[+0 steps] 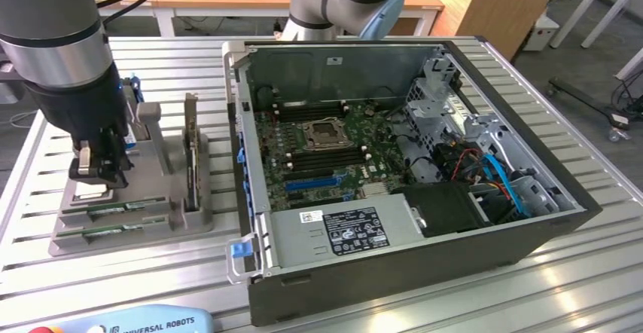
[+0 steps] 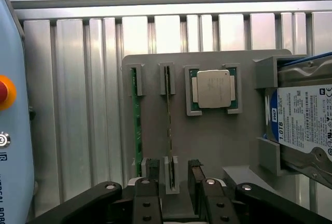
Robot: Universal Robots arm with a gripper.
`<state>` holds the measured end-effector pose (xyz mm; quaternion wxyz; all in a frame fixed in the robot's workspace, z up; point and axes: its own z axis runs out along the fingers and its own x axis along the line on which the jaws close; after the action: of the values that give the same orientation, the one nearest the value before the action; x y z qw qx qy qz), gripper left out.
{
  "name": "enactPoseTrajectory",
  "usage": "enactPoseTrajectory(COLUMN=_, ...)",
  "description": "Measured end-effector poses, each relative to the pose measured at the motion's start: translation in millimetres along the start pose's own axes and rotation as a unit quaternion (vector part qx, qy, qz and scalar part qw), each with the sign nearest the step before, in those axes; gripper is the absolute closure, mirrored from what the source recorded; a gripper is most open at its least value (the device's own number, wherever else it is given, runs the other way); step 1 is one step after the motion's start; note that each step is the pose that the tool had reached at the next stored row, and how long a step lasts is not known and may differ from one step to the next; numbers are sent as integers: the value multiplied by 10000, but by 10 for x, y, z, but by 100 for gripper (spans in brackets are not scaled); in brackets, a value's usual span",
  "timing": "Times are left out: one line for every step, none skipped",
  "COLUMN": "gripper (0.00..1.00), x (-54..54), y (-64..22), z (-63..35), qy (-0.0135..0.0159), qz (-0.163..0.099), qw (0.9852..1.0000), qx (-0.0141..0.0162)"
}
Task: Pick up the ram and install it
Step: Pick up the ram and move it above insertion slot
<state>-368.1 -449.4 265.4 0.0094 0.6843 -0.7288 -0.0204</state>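
gripper (image 1: 99,178) partly open, nothing held, hovering over ram (image 2: 169,120) seated in gray holder (image 2: 218,136)

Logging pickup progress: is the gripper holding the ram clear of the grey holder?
No, the ram stands on edge in its slot in the grey holder, with the open gripper straddling it.

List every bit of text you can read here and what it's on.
"UNIVERSAL ROBOTS": on the teach pendant.
"1.0TB": on the hard drive label.
Too small to read: power supply label.
Too faint to read: markings on the processor chip.
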Motion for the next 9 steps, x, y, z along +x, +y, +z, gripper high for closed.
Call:
enactPoseTrajectory(gripper=64, x=14, y=-1, z=0, qy=0, qz=0, qw=10000, qx=0)
enactPoseTrajectory(gripper=64, x=28, y=-2, z=-1, qy=0, qz=0, qw=10000, qx=0)
enactPoseTrajectory(gripper=64, x=43, y=-3, z=-1, qy=0, qz=0, qw=10000, qx=0)
enactPoseTrajectory(gripper=64, x=57, y=-4, z=-1, qy=0, qz=0, qw=10000, qx=0)
enactPoseTrajectory(gripper=64, x=72, y=-4, z=-1, qy=0, qz=0, qw=10000, qx=0)
enactPoseTrajectory(gripper=64, x=86, y=-6, z=-2, qy=0, qz=0, qw=10000, qx=0)
enactPoseTrajectory(gripper=64, x=99, y=-7, z=-2, qy=0, qz=-1, qw=10000, qx=0)
enactPoseTrajectory(gripper=64, x=111, y=-7, z=-2, qy=0, qz=0, qw=10000, qx=0)
enactPoseTrajectory(gripper=64, x=123, y=-8, z=-2, qy=0, qz=0, qw=10000, qx=0)
